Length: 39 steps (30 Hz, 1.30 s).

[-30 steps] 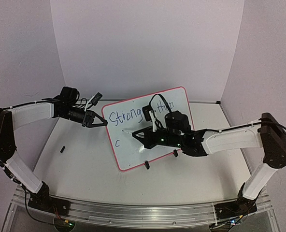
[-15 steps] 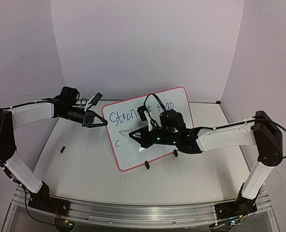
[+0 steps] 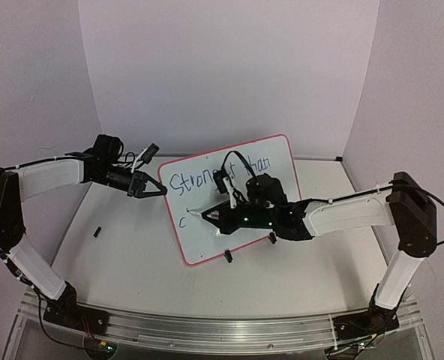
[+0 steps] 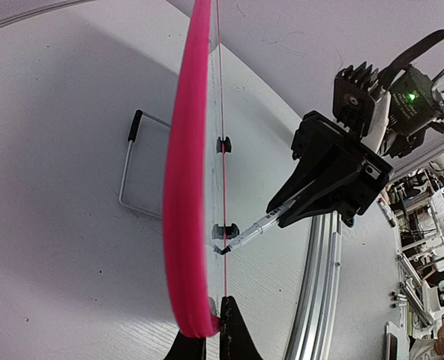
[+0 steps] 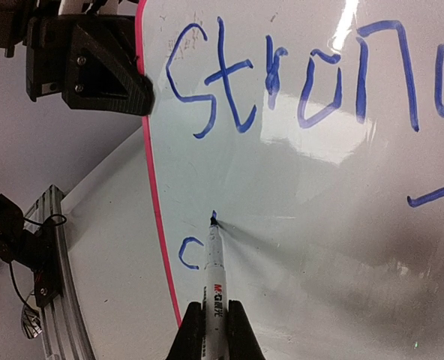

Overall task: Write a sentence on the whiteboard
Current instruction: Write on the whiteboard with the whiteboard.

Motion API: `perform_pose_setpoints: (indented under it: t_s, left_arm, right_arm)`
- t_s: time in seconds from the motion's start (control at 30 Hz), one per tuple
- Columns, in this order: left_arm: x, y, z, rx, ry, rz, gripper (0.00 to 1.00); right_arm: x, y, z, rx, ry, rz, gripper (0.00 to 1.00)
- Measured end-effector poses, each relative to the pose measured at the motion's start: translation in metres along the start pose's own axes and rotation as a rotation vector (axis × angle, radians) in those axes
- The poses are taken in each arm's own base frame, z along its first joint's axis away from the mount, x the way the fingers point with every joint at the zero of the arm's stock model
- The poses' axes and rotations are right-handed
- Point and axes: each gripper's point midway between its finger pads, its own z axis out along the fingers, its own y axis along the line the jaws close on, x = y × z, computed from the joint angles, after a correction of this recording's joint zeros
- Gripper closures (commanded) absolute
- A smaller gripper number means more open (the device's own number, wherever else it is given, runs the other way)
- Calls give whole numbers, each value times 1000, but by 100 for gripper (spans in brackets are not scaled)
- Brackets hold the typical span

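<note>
The whiteboard [image 3: 211,240] stands tilted on the table, with a red-pink rim [image 4: 184,187]. The sentence [image 3: 188,181] is in blue marker: a top line begins "Stron" [image 5: 297,82], and a lone "c" [image 5: 188,253] sits below it. My right gripper [image 3: 210,216] is shut on a white marker [image 5: 214,277]. The marker's tip [image 5: 213,220] touches the board just up and right of the "c". My left gripper [image 3: 160,191] is shut on the board's left edge, its fingers [image 4: 233,337] pinching the rim. The right arm hides the middle of the top line.
Two black clip feet [image 3: 227,256] [image 3: 271,238] hold the board's lower edge. A wire stand [image 4: 132,172] lies behind it. A small black cap [image 3: 97,231] lies on the table at the left. An aluminium rail [image 3: 207,330] runs along the near edge.
My right gripper has moved left and slightly down with the marker, bringing its tip onto the board beside the "c". The left arm and the board have not moved.
</note>
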Motion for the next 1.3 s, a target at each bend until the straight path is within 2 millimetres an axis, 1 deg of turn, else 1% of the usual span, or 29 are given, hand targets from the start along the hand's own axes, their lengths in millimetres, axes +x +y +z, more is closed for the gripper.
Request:
perform_pose_setpoints:
  t_s: [0.23, 0.43, 0.77, 1.07, 1.3]
  left_arm:
    - [0, 0, 0, -1, 0, 0, 100]
    - [0, 0, 0, -1, 0, 0, 100]
    - [0, 0, 0, -1, 0, 0, 100]
    - [0, 0, 0, -1, 0, 0, 100]
    - [0, 1, 0, -3, 0, 0, 100]
  right_arm:
    - [26, -3, -2, -16, 60, 27, 100]
    - [37, -2, -3, -31, 89, 37, 100]
    - [36, -3, -3, -26, 82, 36, 100]
    - [25, -3, -2, -20, 36, 32, 100]
    - [21, -5, -2, -6, 19, 40, 100]
